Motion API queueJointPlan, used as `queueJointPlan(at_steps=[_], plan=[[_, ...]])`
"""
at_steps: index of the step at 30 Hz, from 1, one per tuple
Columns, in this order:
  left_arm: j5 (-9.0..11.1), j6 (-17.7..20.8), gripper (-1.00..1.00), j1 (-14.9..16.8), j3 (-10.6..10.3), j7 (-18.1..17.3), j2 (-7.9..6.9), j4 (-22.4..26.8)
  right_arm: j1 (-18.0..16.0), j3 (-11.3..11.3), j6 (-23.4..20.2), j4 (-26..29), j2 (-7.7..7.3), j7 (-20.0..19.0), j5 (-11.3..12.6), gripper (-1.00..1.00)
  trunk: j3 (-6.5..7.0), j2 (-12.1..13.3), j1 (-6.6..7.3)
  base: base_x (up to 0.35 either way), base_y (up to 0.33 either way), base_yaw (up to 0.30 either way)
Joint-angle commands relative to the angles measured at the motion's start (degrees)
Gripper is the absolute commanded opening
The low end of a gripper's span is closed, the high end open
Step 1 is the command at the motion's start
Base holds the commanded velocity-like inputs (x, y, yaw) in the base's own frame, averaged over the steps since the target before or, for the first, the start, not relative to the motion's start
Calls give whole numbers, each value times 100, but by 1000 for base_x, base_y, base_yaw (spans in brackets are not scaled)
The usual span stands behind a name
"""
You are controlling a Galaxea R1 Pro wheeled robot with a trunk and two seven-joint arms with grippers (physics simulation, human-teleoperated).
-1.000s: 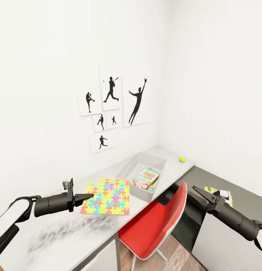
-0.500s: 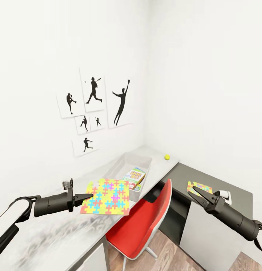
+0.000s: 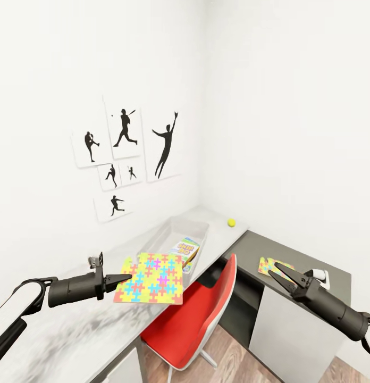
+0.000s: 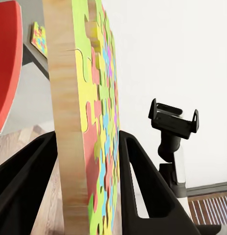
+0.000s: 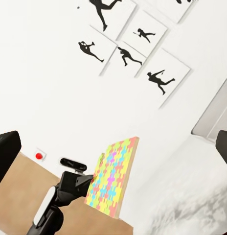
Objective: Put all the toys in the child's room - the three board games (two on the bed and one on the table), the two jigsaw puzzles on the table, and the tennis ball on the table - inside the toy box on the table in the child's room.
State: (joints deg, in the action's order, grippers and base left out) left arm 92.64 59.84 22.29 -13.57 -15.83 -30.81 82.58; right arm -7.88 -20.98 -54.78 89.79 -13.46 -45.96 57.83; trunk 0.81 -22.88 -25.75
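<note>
The left end effector (image 3: pixel 121 278) clamps a jigsaw puzzle (image 3: pixel 151 277) by its edge; the right end effector (image 3: pixel 275 269) gapes, holding nothing.

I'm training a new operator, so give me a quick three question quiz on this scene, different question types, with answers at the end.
1. True or false: the left gripper holds a jigsaw puzzle.
2. Which game box lies in the toy box? A) Skip-Bo B) Monopoly C) a blue one
3. Where does the second jigsaw puzzle lie?

Key: 1 true. 2 A, the Skip-Bo box. 3 on the dark side cabinet, near the open right gripper.
</note>
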Motion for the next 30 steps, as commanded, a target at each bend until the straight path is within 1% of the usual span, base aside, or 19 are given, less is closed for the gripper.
queueJointPlan(at_steps=[1,6,13,19,30], plan=[[-48,2,-100,4,-8,-60,-4,-5,-3,-7,-25,-3,1,-20,-9,100,-2,-3,-3,109,-4,0],[-49,-1,-100,3,-14,-61,-4,-5,-3,-18,-25,-5,-2,-20,-9,100,-2,-3,-3,210,-1,0],[-44,1,-100,3,-23,-61,-4,-5,-3,-20,-25,-5,-1,-18,-9,100,-2,-3,-3,32,-24,0],[-49,-6,-100,3,-23,-61,-4,-5,-3,-25,-25,-5,-6,-18,-12,100,-2,-3,-3,108,-212,0],[-52,-7,-100,3,-23,-61,-4,-5,-3,-28,-24,1,-4,-18,-9,100,-2,-3,-3,234,-216,0]])
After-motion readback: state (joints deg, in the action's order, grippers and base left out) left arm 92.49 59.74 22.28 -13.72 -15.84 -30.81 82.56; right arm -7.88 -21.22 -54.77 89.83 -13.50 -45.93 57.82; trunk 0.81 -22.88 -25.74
